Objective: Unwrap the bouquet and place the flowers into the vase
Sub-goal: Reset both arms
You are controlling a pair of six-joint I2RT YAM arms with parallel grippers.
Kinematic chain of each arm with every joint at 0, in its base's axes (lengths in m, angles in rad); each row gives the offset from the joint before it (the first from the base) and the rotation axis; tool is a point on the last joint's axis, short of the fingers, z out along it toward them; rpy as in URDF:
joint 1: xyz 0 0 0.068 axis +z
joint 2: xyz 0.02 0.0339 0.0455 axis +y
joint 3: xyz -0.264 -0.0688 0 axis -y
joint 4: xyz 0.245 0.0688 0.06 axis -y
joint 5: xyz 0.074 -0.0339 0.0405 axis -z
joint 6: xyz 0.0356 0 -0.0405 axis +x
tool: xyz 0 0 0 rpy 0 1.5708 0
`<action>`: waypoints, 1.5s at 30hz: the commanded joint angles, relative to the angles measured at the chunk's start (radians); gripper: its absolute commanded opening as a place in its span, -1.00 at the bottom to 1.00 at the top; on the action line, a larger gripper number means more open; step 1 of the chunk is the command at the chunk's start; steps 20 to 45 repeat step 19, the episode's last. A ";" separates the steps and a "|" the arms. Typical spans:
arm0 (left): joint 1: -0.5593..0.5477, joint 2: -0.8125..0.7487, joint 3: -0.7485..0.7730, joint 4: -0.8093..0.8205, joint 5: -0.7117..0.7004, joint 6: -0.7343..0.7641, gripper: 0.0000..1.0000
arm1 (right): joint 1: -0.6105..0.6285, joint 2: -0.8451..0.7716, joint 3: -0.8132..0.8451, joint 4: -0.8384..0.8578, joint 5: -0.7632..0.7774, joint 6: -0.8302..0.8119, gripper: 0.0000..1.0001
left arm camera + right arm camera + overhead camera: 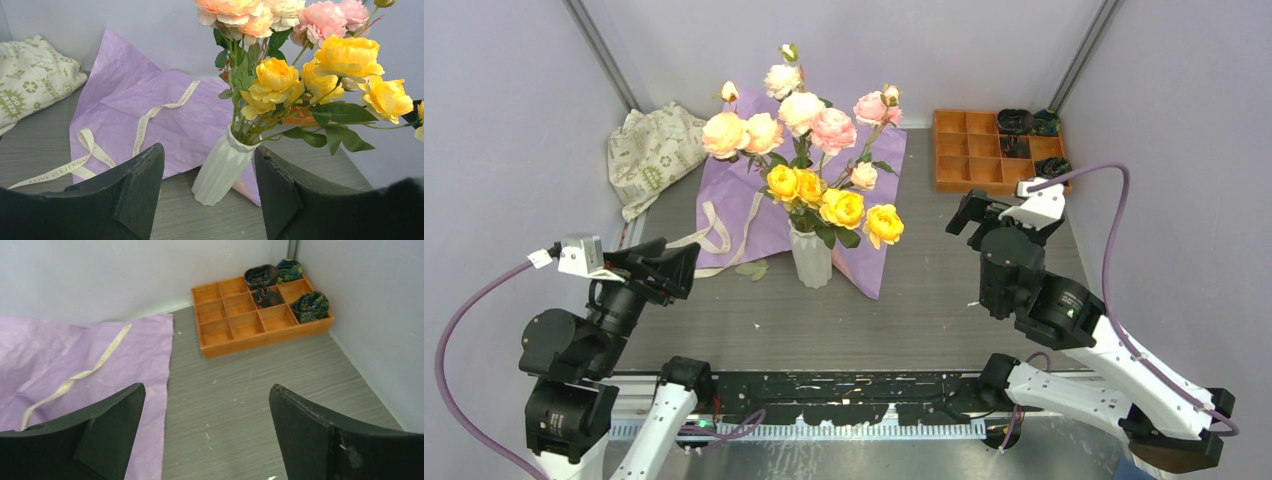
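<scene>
Tabletop in grey wood grain, seen from above, with the task judged all but finished. Purple wrapping paper is spread flat and fully opened from the centre toward eleven o'clock. The flowers, roses in peach, pink, cream and yellow, are gathered upright in the vase, their heads fanned toward twelve o'clock. An orange tray is set at two o'clock and a printed cloth bag is bunched at ten o'clock, both well apart from the work. The left gripper is held at nine o'clock of the vase and the right gripper at three o'clock; both pairs of jaws are spread wide and nothing is gripped. The vase, white and ribbed, is stood near the centre at the paper's near edge. A cream ribbon is trailed loose across the paper. Only a clean retreat is judged to be needed: the arms are best drawn back toward six o'clock, slowly, so that no stem or bloom is brushed, since the small vase looks top-heavy and could be tipped.
</scene>
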 commanded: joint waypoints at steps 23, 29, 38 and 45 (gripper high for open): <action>0.005 0.000 0.023 -0.001 -0.018 0.008 0.35 | 0.004 -0.016 -0.020 -0.081 0.150 0.086 0.99; 0.005 0.000 0.023 -0.001 -0.018 0.008 0.35 | 0.004 -0.016 -0.020 -0.081 0.150 0.086 0.99; 0.005 0.000 0.023 -0.001 -0.018 0.008 0.35 | 0.004 -0.016 -0.020 -0.081 0.150 0.086 0.99; 0.005 0.000 0.023 -0.001 -0.018 0.008 0.35 | 0.004 -0.016 -0.020 -0.081 0.150 0.086 0.99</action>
